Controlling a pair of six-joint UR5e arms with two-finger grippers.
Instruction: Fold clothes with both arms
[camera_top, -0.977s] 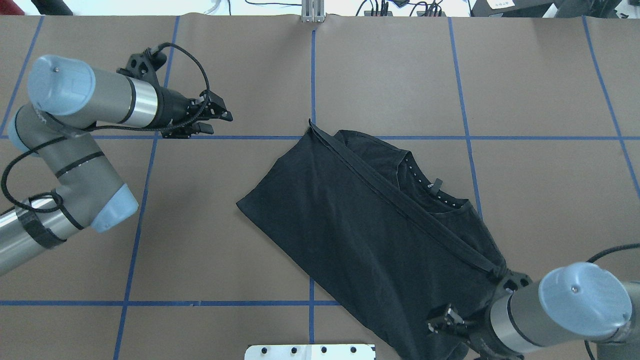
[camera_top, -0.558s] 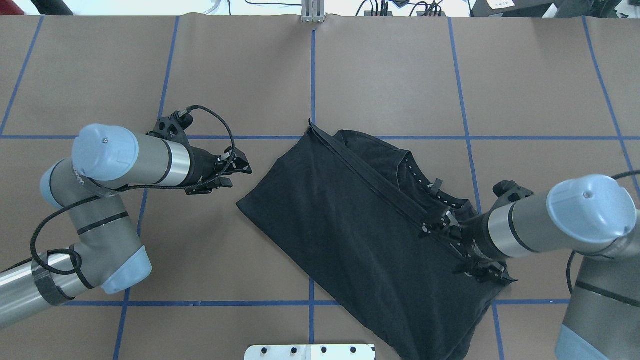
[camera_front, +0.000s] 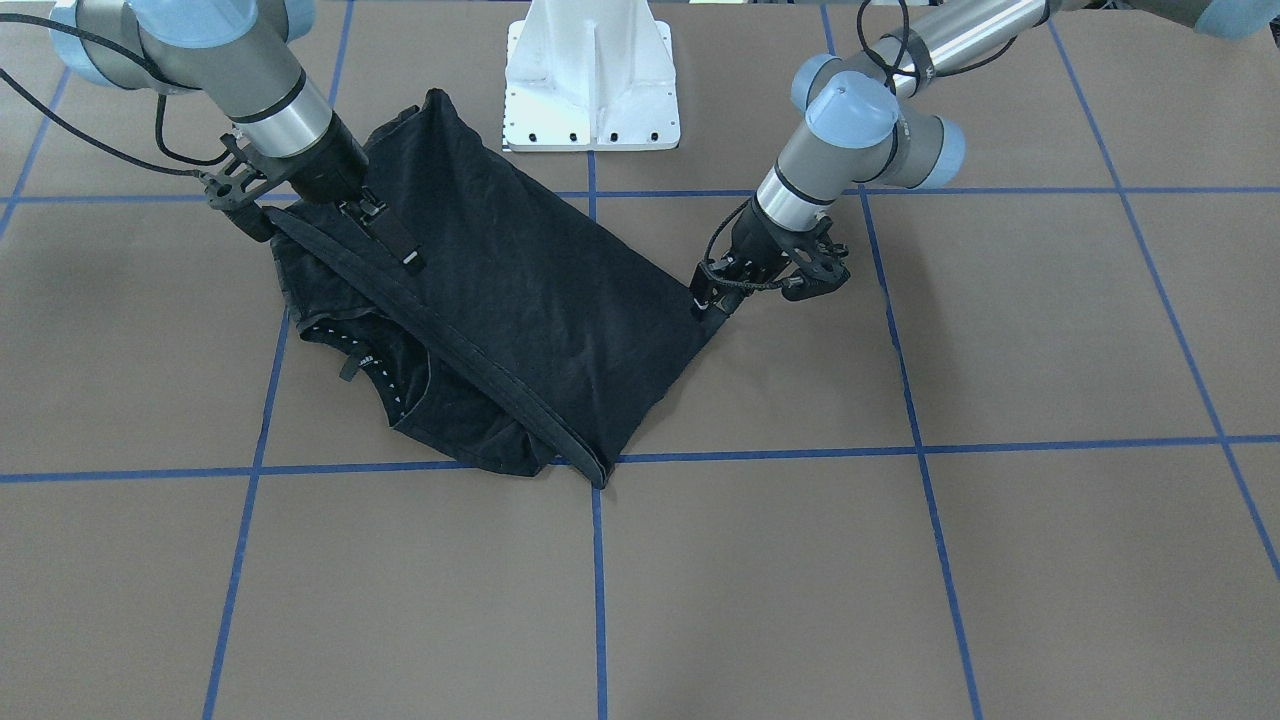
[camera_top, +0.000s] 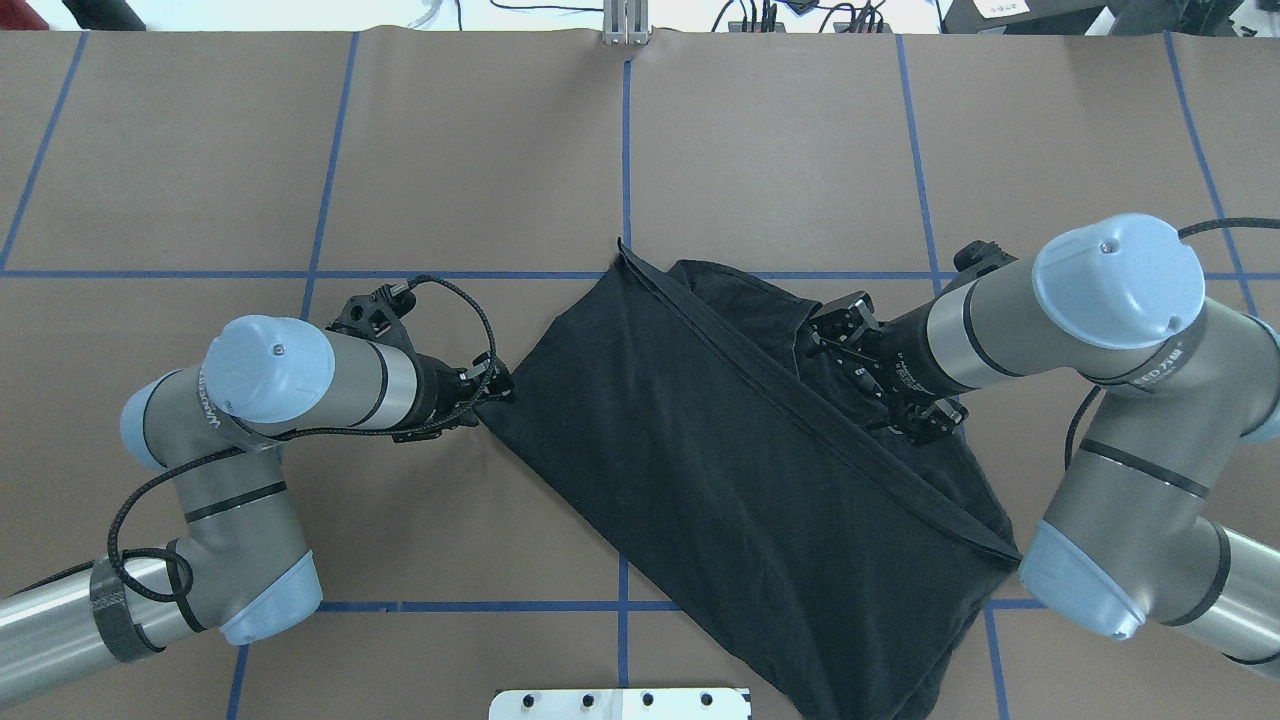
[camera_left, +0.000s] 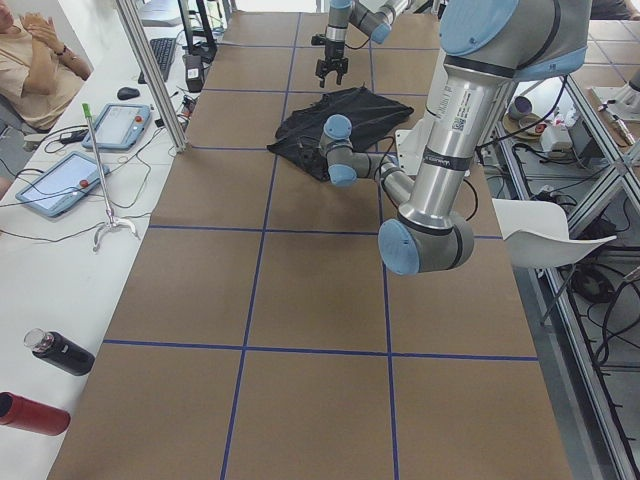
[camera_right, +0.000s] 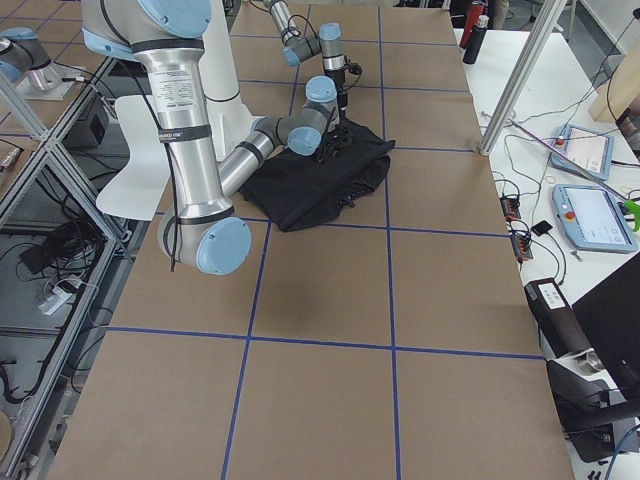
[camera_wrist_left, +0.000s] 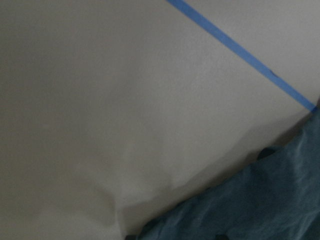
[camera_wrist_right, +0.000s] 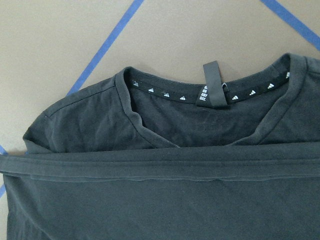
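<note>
The black T-shirt (camera_top: 720, 450) lies folded on the brown table, with a hem band running diagonally across it and the collar (camera_wrist_right: 210, 92) exposed at the far right. Small white print shows inside the collar. My left gripper (camera_top: 488, 400) is open, low at the shirt's left corner (camera_front: 700, 310), its fingers either side of the tip. Only table and a shirt edge (camera_wrist_left: 260, 210) show in the left wrist view. My right gripper (camera_top: 875, 370) hovers open over the collar area, above the cloth (camera_front: 520, 290), with nothing between its fingers.
Blue tape lines (camera_top: 625, 150) divide the table into squares. The white pedestal base (camera_front: 590, 80) stands at the robot's edge, close to the shirt's near end. A person (camera_left: 30, 60), tablets and bottles are on a bench beyond the table's far edge.
My left gripper came down and right, from well left of the shirt to its left corner. My right gripper swung from the shirt's near right end up to the collar.
</note>
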